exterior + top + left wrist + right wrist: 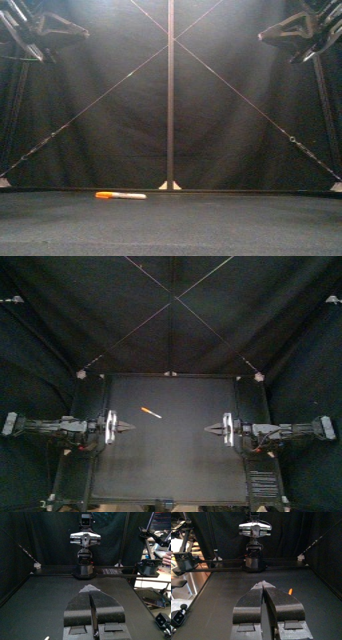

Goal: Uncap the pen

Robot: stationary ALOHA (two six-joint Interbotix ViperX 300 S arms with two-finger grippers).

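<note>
Pen lying free, both grippers empty.
From above, the pen [151, 412] lies left of centre toward the far side, apart from the left gripper [127, 429] and the right gripper [211, 429]. The front view shows it flat at the left. In each wrist view the jaws are pressed together, holding nothing.

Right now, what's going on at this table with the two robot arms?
Nothing is being handled yet. A slim orange and white marker pen lies flat on the black table, a little left of the middle. The left gripper and the right gripper hang above the table at their own sides, jaws shut, both clear of the pen. Uncapping has not begun.
</note>
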